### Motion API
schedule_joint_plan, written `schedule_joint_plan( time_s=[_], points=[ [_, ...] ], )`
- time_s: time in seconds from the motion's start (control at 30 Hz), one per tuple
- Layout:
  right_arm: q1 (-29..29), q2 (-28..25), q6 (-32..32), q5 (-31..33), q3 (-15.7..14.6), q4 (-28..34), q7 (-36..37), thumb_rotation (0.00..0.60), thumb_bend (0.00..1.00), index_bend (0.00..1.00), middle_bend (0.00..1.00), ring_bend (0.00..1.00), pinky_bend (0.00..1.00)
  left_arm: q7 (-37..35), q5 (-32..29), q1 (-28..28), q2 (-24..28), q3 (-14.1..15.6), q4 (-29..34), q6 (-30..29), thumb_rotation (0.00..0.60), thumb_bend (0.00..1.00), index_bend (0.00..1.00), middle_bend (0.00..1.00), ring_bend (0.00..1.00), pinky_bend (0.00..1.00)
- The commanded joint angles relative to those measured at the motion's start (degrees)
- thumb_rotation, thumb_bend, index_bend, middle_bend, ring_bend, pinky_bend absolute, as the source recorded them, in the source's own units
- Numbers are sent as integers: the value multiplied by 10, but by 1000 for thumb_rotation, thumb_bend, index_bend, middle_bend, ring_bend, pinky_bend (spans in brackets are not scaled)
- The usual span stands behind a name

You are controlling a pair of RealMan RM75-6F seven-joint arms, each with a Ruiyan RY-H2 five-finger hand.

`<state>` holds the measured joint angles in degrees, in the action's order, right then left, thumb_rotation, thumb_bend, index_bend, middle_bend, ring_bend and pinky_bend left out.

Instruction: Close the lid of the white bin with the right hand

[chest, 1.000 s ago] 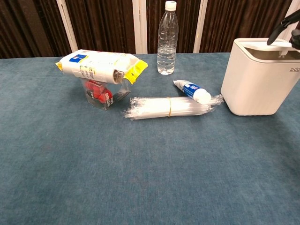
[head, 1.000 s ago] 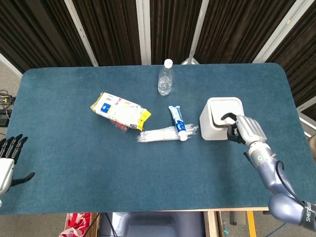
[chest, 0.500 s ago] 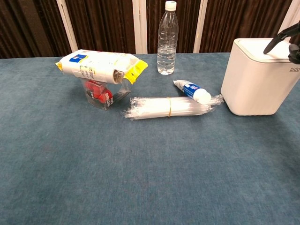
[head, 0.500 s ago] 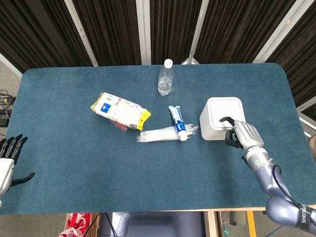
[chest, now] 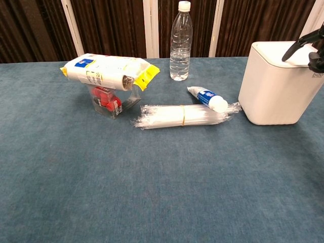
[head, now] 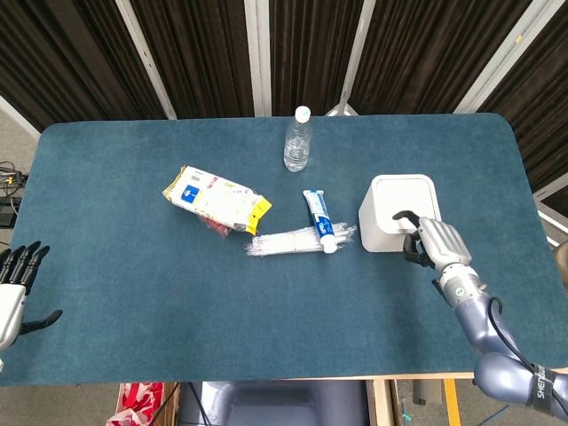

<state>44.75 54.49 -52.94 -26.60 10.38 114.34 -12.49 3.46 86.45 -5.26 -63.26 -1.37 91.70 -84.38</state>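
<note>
The white bin (head: 397, 213) stands right of the table's middle, and its lid (head: 404, 195) lies flat and closed on top. The same bin (chest: 277, 83) fills the right side of the chest view. My right hand (head: 432, 241) is at the bin's near right corner, one dark fingertip reaching over the lid's edge, nothing in its grasp. Only its dark fingers (chest: 298, 45) show at the chest view's right edge, just above the lid. My left hand (head: 14, 282) hangs off the table's left edge, fingers spread and empty.
Left of the bin lie a toothpaste tube (head: 319, 216) and a clear bundle of straws (head: 295, 240). A yellow-and-white packet (head: 216, 198) rests on a small clear box further left. A water bottle (head: 298, 142) stands behind.
The bin's lid, showing a dark gap a second ago, now lies flat. My right hand has drawn back slightly toward the bin's near edge. The left hand has not moved.
</note>
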Motion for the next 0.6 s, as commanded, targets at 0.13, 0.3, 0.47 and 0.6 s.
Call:
schedule_joint_plan(
  time_s=[0.13,0.3,0.47,0.6],
  points=[
    [-2,-7,-5,-1,7,2,8,600,804,247,833,988,886,0,0,0,0,0,0,-1,600,0,0,0,0,0],
    [-15,-18,-40,-32,34,3,37,600,804,239,833,980,885,-1,1,1,0,0,0,-3,600,0,0,0,0,0],
    [-54,-30,-113,-134,38,8,51,600,803,175,769,876,803,-1,1,1,1,-1,0,-3,600,0,0,0,0,0],
    [-106,-32,-172,-239,7,8,58,600,607,29,424,482,448,-1,1,2,1,0,-1,-4,600,0,0,0,0,0]
  ],
)
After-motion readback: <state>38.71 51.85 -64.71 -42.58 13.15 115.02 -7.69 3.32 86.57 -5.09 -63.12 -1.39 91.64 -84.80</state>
